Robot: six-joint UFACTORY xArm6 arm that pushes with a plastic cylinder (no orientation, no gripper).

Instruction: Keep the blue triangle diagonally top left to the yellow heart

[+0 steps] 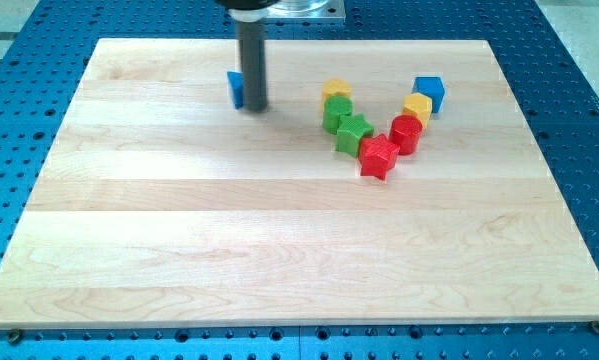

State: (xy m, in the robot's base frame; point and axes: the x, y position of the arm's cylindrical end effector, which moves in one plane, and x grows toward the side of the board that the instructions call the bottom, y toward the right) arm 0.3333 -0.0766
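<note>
The blue triangle [235, 88] lies near the view's top, left of centre, mostly hidden behind my rod. My tip [254, 107] rests on the board right against the triangle's right side. The yellow heart [336, 91] sits to the right of the triangle, at about the same height, at the upper left end of a cluster of blocks. A gap of bare board separates the tip from the heart.
Below the heart are a green block [337, 113], a green star [353, 133] and a red star [378, 157]. To their right stand a red cylinder [406, 133], a yellow block [416, 107] and a blue cube [430, 92]. The wooden board [279, 240] lies on a blue perforated table.
</note>
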